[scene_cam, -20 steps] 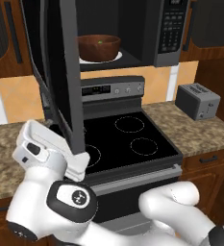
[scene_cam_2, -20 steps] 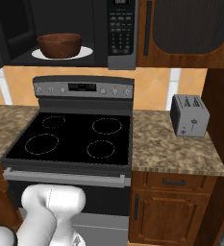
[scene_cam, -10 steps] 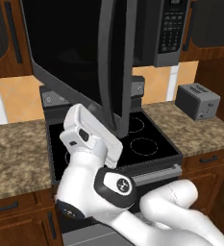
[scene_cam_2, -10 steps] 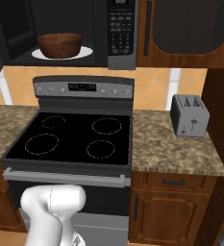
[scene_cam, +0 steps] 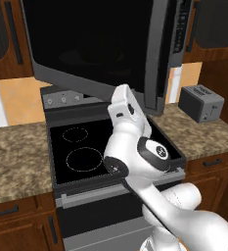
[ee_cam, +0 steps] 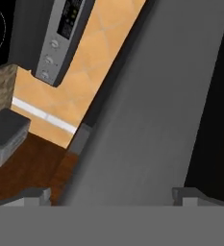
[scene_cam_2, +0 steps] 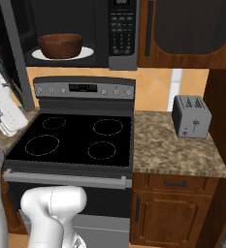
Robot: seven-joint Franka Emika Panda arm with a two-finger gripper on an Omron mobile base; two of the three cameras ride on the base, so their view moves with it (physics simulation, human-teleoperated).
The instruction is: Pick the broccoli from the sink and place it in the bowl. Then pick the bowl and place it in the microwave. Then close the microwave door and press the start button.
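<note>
With the bowl (scene_cam_2: 60, 45) on its white plate (scene_cam_2: 88, 52) inside the microwave (scene_cam_2: 85, 34), up and to the right of my gripper (ee_cam: 112, 194), I see the door (ee_cam: 147, 120) edge filling the space right ahead of it. My gripper is spread wide, holding nothing. Below it lie the stove (scene_cam_2: 75, 138) and the tabletop (scene_cam_2: 175, 152) with a toaster (scene_cam_2: 191, 116).

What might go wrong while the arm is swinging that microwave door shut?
The open hand presses on the microwave door's grey frame without gripping it, so it might slide off the edge. The door isn't latched, so it may stop ajar. A hard shove could jolt the bowl on its white plate inside the microwave.
</note>
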